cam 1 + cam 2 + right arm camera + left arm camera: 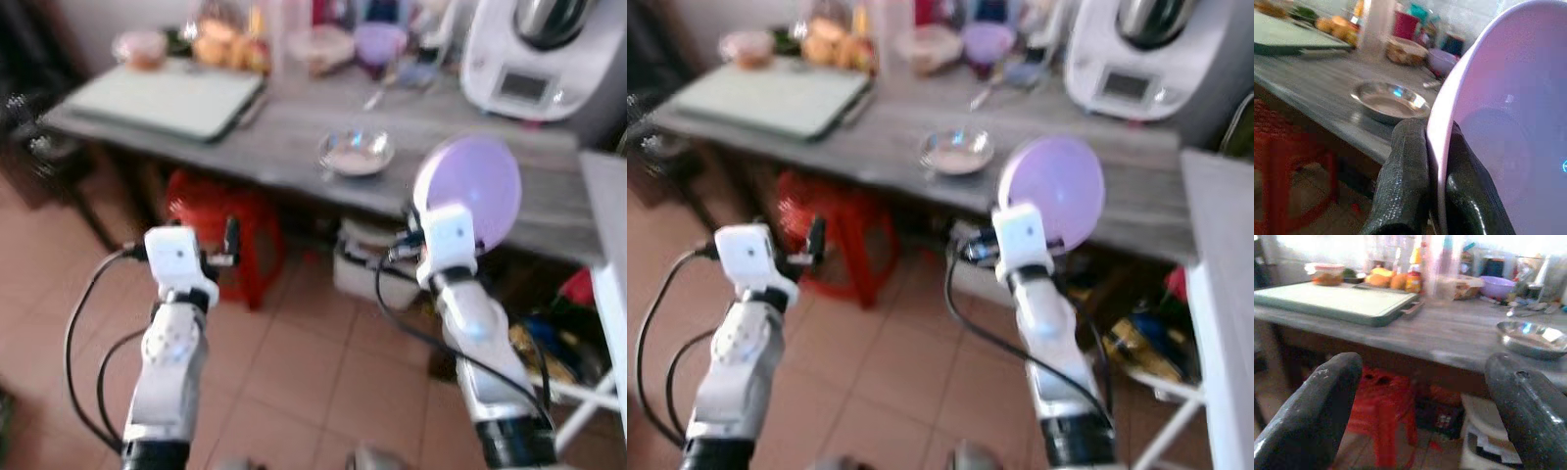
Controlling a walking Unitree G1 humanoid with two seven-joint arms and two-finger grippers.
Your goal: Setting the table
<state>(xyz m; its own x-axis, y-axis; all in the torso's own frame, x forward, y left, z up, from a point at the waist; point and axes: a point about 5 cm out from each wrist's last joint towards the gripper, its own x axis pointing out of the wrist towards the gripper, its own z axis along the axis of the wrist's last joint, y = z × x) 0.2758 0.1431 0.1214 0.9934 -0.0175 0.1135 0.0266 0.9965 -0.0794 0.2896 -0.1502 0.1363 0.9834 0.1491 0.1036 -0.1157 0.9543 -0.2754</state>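
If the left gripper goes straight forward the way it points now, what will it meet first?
Probably the front edge of the grey table. The open left gripper points at about that height, with the red stool lower underneath. Depth is unclear, so it might pass just under the edge.

- Two silver arms, each capped by a white, boxy wrist block with a small dark dot.
- Black cables loop loosely off both wrists (the left one swings widest).
- Black cuffs ring the arms low down.
- Left gripper [1420, 406]: thick black fingers, scuffed grey.
- Right gripper [1432, 186]: glossy, finely textured black fingers.
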